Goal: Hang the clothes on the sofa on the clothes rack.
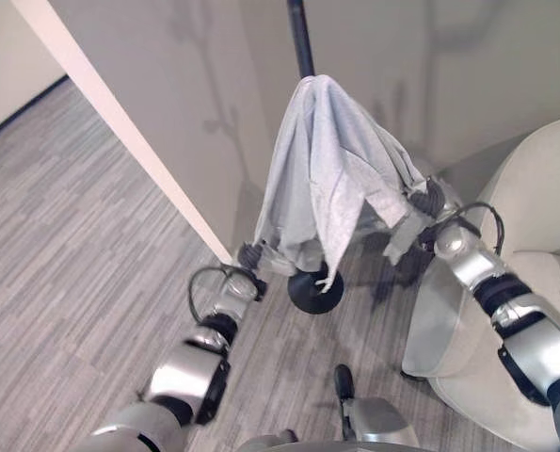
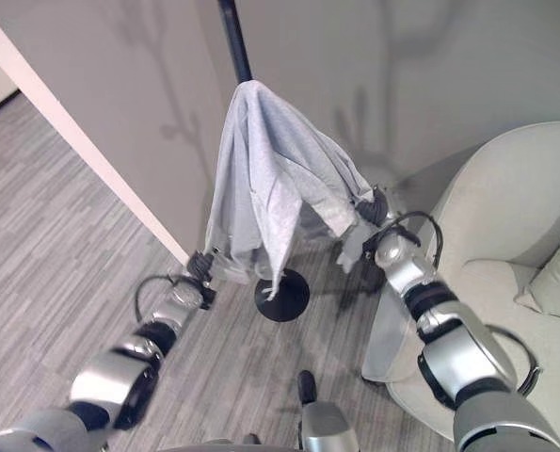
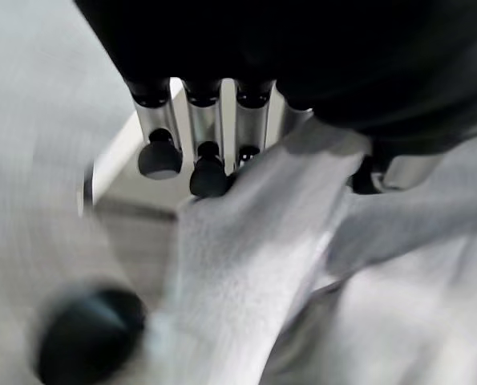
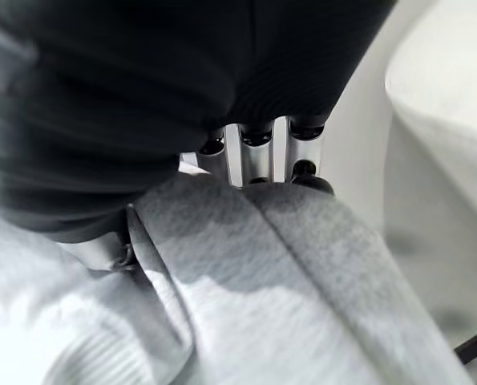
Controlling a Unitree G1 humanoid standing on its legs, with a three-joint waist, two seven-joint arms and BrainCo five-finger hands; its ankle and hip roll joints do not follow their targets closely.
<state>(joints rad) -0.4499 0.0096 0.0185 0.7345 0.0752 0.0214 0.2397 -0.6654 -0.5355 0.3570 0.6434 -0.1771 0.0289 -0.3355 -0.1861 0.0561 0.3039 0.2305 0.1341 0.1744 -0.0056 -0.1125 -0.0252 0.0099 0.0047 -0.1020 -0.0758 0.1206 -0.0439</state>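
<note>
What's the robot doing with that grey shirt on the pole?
The robot is hanging a light grey cloth garment on a black pole clothes rack with a round base. The garment is draped over the rack, its top at the pole. The left hand pinches one lower edge, and the right hand grips the other side, so the cloth is spread between them. A cream sofa stands to the robot's right. Neither hand has let go yet.

right hand [image 4: 258, 160] gripping grey garment [image 4: 286, 297]
</note>
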